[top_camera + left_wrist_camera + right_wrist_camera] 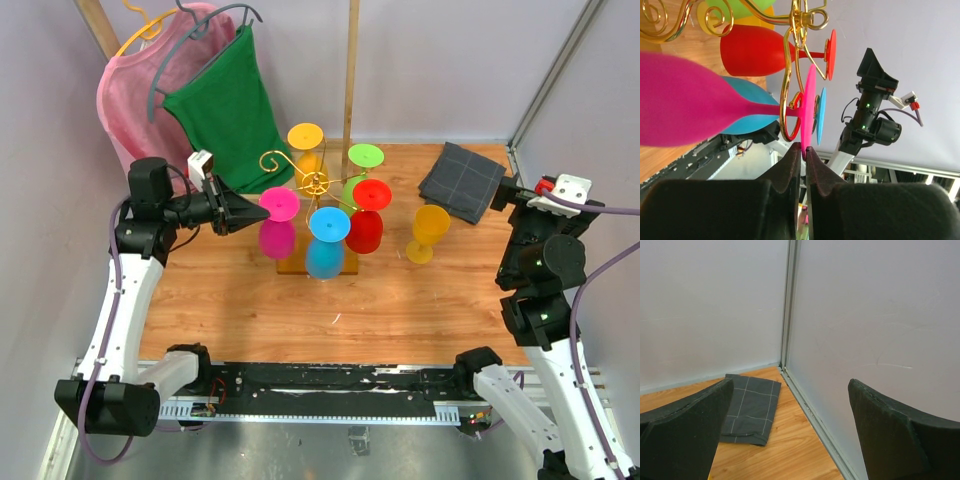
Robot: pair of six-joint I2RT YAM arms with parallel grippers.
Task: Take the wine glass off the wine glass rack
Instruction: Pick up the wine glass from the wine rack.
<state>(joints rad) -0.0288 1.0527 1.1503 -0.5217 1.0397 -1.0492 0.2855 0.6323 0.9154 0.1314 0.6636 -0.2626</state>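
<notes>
Probably light and slick, the magenta wine glass on the wine glass rack is pinched at its foot rim by the left gripper; right gripper spread.

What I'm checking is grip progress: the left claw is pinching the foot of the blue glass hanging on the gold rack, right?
Wrong colour: the left claw is pinching the foot of the pink glass hanging on the gold rack, as the left wrist view shows.
</notes>
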